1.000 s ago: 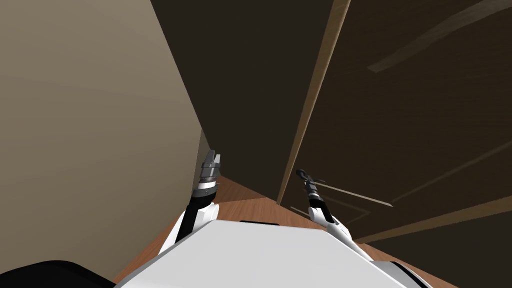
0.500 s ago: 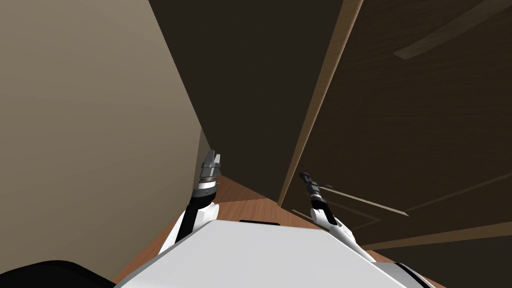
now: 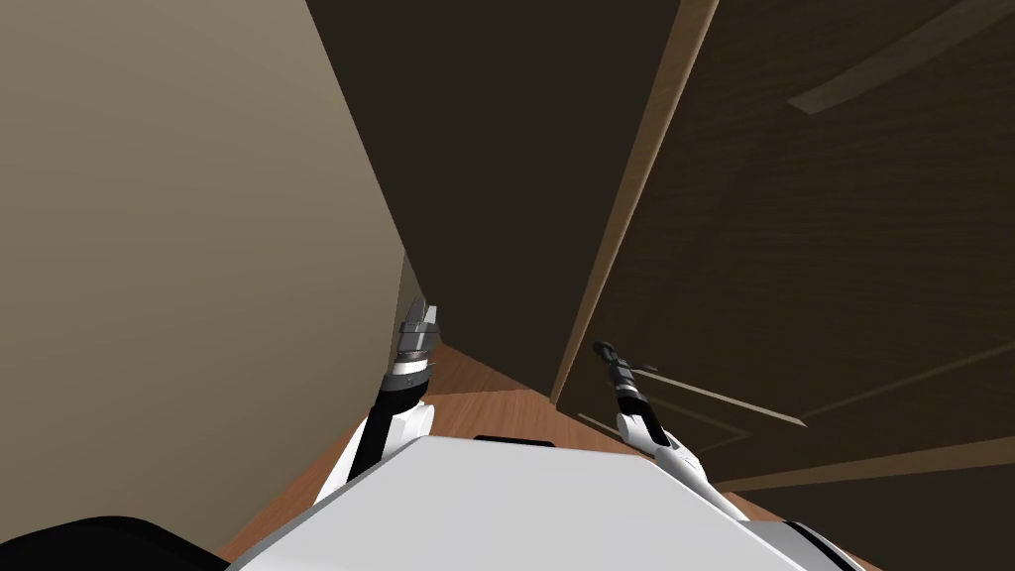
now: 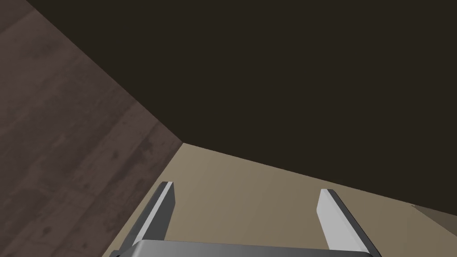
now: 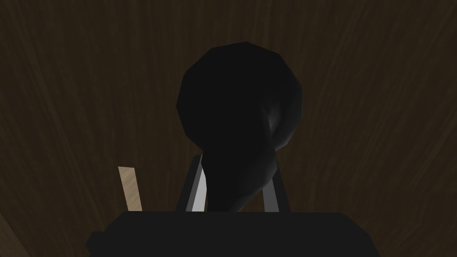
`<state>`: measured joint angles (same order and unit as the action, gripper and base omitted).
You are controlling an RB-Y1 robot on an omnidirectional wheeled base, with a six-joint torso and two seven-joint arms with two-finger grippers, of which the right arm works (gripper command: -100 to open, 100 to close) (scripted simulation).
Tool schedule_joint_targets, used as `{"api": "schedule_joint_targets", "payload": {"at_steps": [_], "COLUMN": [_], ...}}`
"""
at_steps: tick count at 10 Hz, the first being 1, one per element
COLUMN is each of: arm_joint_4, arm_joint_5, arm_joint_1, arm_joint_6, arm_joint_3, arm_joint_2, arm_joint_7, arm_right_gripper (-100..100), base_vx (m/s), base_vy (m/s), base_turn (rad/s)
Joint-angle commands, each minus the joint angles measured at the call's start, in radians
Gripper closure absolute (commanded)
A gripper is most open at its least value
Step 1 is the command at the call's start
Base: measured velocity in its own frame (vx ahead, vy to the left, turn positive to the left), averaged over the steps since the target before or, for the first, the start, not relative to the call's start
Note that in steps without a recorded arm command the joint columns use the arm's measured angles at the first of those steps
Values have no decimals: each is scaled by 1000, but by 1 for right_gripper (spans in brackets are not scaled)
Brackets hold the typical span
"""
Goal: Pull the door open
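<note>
On the right of the head view stands the door (image 3: 813,248), a dark brown wood-grained slab running from the near right to the far top. Pale trim lines (image 3: 714,392) cross its face, and a tan edge (image 3: 634,198) runs along its left side. Low on that face, near the edge, sits the handle (image 5: 238,111), black, with a rounded bulb on a thick neck (so dark that its outline reads better than its shape). The right gripper (image 5: 236,163) is clamped on it. Its two fingers (image 5: 199,192) stand narrow, one pressed to each side of the neck, with the bulb just beyond their tips. Behind the handle the dark door grain spreads all round, and a short tan strip (image 5: 129,189) of trim shows just beside one finger. Seen from the head, the right arm (image 3: 644,426) reaches forward from the near right, thin and dark at its end. It meets the door a little right of the tan edge.

Left of the edge a dark plane (image 3: 496,149) drops to the floor (image 3: 476,382), reddish-brown boards that show as a small wedge between the two arms. Farther left a beige wall (image 3: 178,248) takes up that whole side. The left gripper (image 3: 424,311) is raised close to the corner where the wall and the dark plane meet, well apart from the door. Its fingers stand wide apart and point at that corner.
</note>
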<state>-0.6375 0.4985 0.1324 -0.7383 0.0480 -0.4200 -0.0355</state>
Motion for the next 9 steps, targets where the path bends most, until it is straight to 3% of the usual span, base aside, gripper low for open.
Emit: {"api": "schedule_joint_targets", "payload": {"at_steps": [1,7,8,9], "arm_joint_4": [-6,-34,-27,-34], "arm_joint_5": [-8,-37,-35,-40], "arm_joint_1": [-11,-38,-32,-41], "arm_joint_6": [-2,-16,-15,-22], "arm_joint_3": [16,80,76,96], "arm_joint_2": [-7,-49,-41,-50], "arm_joint_7": [15,89,83,99], "arm_right_gripper": [100,100,100,100], "base_vx": [-214,-239,-106,-152], "base_vy": [-87,-43,-9,-17], "base_turn": [136,127,33,92]}}
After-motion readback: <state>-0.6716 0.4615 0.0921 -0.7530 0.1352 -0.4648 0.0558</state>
